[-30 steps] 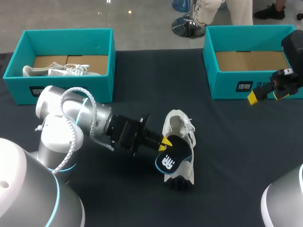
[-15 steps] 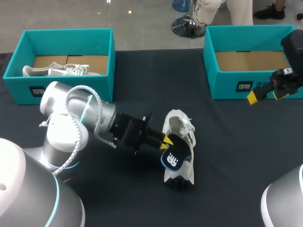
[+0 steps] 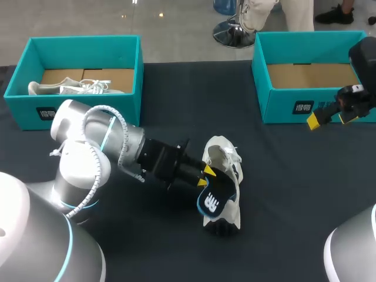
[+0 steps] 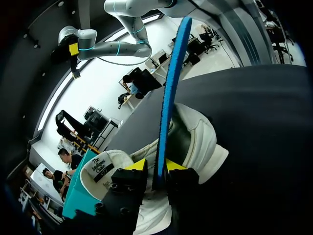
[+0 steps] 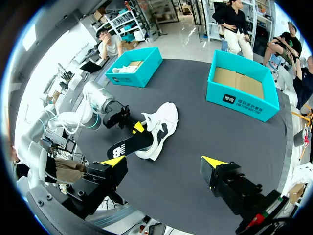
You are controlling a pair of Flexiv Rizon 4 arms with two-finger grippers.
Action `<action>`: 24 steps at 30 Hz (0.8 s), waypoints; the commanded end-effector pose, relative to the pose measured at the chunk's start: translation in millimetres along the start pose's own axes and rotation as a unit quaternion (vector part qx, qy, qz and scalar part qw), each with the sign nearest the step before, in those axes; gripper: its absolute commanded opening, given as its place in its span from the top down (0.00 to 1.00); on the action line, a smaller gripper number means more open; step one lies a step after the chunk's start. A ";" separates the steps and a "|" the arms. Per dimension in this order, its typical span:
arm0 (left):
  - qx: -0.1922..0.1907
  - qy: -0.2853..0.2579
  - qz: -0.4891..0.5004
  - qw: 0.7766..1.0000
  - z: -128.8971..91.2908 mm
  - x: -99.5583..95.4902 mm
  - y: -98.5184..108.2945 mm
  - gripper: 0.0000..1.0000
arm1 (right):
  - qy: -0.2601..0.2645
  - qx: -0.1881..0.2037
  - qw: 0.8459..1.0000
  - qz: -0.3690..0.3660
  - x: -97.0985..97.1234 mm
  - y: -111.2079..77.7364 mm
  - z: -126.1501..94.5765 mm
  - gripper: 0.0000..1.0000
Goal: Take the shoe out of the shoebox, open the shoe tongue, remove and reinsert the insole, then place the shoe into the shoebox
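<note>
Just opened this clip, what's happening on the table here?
The left gripper is letting go of the insole, with one end at the opening of the white shoe, which lies on the table. The right gripper is open and empty, by the right box. Another shoe lies in the left box.

There is room for a pincer to pass on the dark table (image 3: 294, 176) between the white shoe (image 3: 226, 150) in the middle and the right shoebox (image 3: 282, 108). On the shoe's left side the left arm (image 3: 117, 144) lies across the table, and its left pincer (image 3: 205, 175) and the insole (image 3: 212, 198) it is letting go of stand in the way. The right shoebox is open on top, with the right pincer (image 3: 331, 119) hanging by its front.
</note>
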State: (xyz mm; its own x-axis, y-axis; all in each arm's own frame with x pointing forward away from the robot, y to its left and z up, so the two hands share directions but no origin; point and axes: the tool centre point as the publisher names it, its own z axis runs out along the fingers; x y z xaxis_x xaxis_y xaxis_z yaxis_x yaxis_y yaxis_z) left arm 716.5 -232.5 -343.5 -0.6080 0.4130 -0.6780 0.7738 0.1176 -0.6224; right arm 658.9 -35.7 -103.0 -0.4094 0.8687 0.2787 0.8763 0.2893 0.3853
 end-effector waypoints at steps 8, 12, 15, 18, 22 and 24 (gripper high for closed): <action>0.006 -0.001 0.005 1.000 -5.9 0.0 -6.2 0.47 | 0.000 0.004 1.000 0.001 -0.1 4.1 1.0 0.00; 0.009 0.000 0.006 1.000 -7.2 1.0 -9.0 0.59 | 0.000 0.004 1.000 0.001 -0.1 4.1 1.0 0.00; 0.011 0.002 0.005 1.000 -7.8 2.4 -11.6 0.52 | 0.000 0.004 1.000 0.001 -0.1 4.1 1.0 0.00; 0.016 0.003 0.003 1.000 -9.0 2.9 -15.5 0.51 | 0.000 0.004 1.000 0.001 -0.1 4.1 1.0 0.00; 0.020 0.002 0.001 1.000 -10.5 1.2 -20.1 0.33 | 0.000 0.004 1.000 0.001 -0.1 4.1 1.0 0.00; 0.022 0.000 0.002 1.000 -10.3 -0.8 -21.9 0.35 | 0.000 0.004 1.000 0.001 -0.1 4.1 1.0 0.00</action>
State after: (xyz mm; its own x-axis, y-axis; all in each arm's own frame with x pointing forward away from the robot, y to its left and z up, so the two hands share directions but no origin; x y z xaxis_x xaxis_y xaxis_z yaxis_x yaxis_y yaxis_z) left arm 703.2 -228.3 -328.7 -0.6054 0.4138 -0.6799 0.7672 0.0759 -0.6369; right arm 658.0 -36.3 -103.3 -0.4096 0.8686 0.2789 0.8757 0.2887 0.3870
